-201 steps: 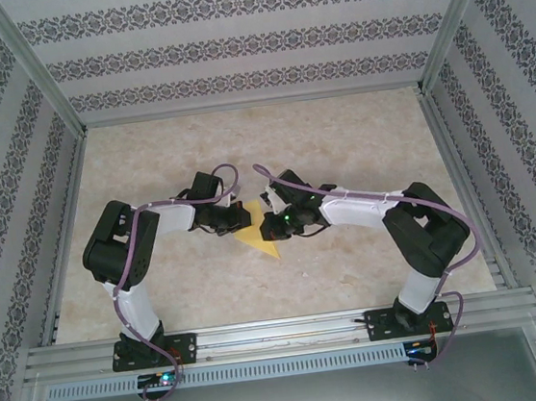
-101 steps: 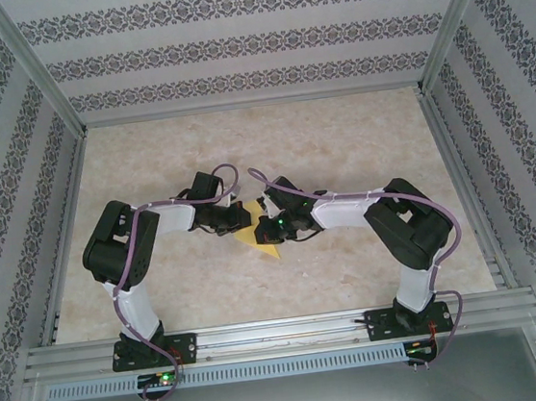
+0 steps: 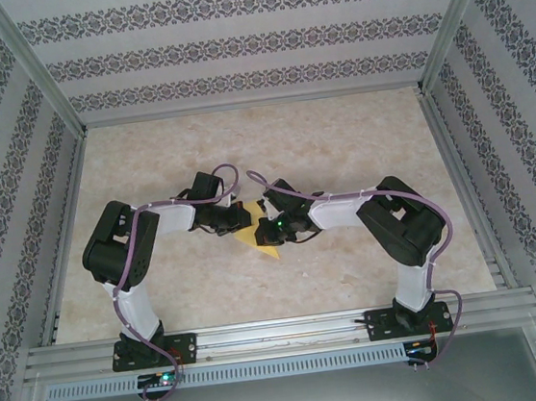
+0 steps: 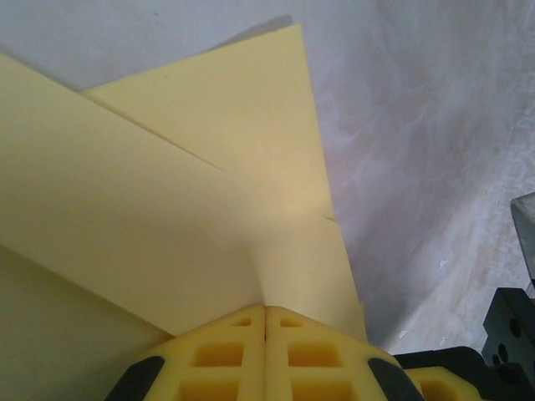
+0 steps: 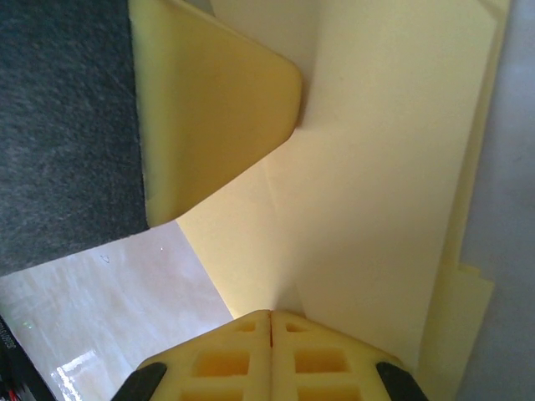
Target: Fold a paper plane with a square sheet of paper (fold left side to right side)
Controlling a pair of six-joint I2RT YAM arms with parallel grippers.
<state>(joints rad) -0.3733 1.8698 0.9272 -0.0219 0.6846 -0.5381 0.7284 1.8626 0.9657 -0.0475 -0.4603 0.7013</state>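
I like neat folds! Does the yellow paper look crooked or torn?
No tears show. In the right wrist view the folded paper looks askew: along one edge a lower layer pokes out past the top one.

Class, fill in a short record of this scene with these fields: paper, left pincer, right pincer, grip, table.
Paper: pale yellow, folded into overlapping layers, on the table between the two arms
Left pincer: shut, tip against the paper
Right pincer: shut, tip against the paper
Grip: pinching or only pressing, cannot tell
Table: pale marbled surface
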